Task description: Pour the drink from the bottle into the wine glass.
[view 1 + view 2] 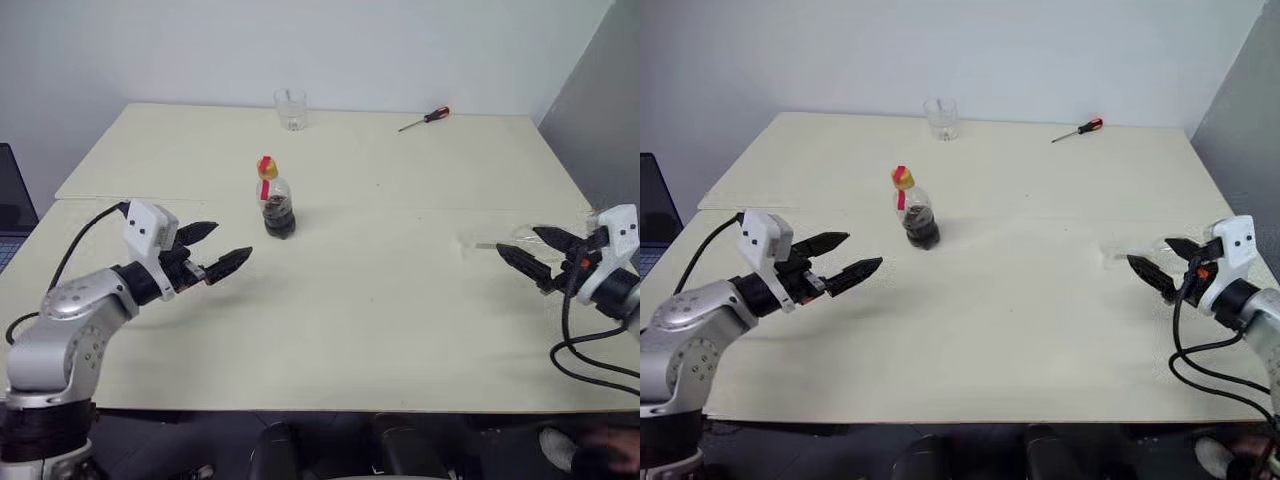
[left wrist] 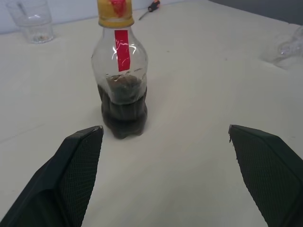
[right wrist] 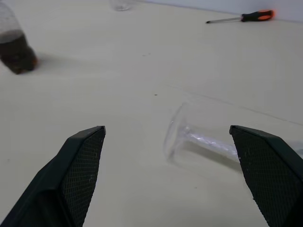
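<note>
Left eye view has the bottle (image 1: 274, 203) standing upright near the middle of the pale table (image 1: 380, 320), yellow cap on, a red strip down its neck, and the dark drink (image 1: 278, 218) filling roughly its lower half. Everything else I place from that bottle. The wine glass (image 3: 199, 139) lies on its side well off to the bottle's right, its flat foot turned toward the bottle and its stem running away from it; its bowl is hard to make out against the table. A short clear tumbler (image 1: 290, 109) stands upright beyond the bottle, near the far edge, and an orange-handled screwdriver (image 1: 426, 119) lies farther right along that same far edge. The left gripper (image 1: 218, 250) hovers nearer than the bottle and a little to its left, jaws spread wide and empty, apart from it. The right gripper (image 1: 528, 246) hangs far to the bottle's right, just beside the fallen glass, jaws likewise spread wide, gripping nothing.
</note>
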Motion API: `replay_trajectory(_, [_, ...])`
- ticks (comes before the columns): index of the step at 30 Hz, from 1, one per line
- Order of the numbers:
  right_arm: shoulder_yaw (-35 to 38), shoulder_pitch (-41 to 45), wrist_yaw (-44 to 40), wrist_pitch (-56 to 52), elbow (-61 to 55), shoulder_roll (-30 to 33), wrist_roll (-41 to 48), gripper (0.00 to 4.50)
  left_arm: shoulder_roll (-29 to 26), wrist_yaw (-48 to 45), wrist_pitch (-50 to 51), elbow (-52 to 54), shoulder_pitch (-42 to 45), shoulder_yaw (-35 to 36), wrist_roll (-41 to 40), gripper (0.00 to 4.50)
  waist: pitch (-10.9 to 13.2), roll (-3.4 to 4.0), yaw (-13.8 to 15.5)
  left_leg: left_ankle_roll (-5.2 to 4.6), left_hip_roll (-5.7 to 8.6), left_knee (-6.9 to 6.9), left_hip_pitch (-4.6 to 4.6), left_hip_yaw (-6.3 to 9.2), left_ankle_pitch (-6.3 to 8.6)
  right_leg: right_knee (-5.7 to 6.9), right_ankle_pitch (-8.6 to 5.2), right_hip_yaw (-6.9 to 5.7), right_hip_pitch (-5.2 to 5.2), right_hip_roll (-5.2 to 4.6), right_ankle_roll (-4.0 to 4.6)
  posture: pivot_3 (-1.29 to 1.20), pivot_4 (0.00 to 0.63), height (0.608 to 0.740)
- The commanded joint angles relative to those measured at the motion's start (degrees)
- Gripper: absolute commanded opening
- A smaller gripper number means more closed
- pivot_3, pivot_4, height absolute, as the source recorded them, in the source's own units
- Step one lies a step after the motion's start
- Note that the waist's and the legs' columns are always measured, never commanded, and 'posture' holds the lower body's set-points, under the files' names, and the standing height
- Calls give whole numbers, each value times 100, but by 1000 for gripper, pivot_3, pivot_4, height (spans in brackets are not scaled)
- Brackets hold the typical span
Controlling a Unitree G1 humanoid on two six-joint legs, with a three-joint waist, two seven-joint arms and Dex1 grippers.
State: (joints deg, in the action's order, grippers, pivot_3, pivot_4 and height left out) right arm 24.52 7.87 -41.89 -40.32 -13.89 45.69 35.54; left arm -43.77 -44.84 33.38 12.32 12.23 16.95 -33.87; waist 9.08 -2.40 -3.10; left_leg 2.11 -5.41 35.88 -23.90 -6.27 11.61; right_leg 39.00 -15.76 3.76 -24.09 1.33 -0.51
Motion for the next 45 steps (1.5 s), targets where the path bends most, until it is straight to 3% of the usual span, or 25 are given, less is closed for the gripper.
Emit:
replay_trajectory(1, [-5, 153, -291, -26, -30, 90, 251, 4485, -145, -236, -88, -26, 69, 56, -27, 4500, 0, 0, -5, 0, -3, 0, 0, 0, 0, 0, -1, 0, 0, 0, 2, 0, 150, 740])
replay_trajectory(10, [-404, 115, -615, -318, -464, 165, 555, 4485, 134, 169, -302, -419, 318, 228, 137, 4500, 3, -1, 0, 0, -10, -4, -1, 3, 1, 2, -5, -5, 0, 0, 8, 0, 150, 740])
replay_trajectory(19, [-1460, 889, -477, -616, -1306, -191, 828, 4485, 818, 457, -1362, -2299, 1608, -674, 1220, 4500, 4, -5, 46, -1, -2, 12, -3, 2, 0, 7, 7, -9, 5, 15, -7, 0, 150, 740])
replay_trajectory(22, [-1476, 969, -493, -883, -1596, -234, 1253, 4485, 1135, 511, -1861, -3031, 2006, -872, 1513, 4500, 5, -7, 86, -1, -2, 11, -13, -1, 0, 2, 5, -7, -2, 15, -7, 0, 150, 740])
replay_trajectory(31, [-1688, 1159, -150, -992, -2039, -302, 1394, 4485, 1661, 495, -2657, -4216, 2561, -1085, 1933, 4500, 6, -8, 132, 0, -6, 13, -26, -2, 0, 3, 2, -18, -6, 16, -6, 0, 150, 740])
replay_trajectory(45, [-1935, 1120, 126, -951, -2205, -383, 1343, 4485, 1887, 185, -3687, -5983, 3484, -1240, 2367, 4500, 6, -9, 135, -1, -5, 21, -32, -3, 0, 6, 3, -27, -4, 19, -8, 0, 150, 740])
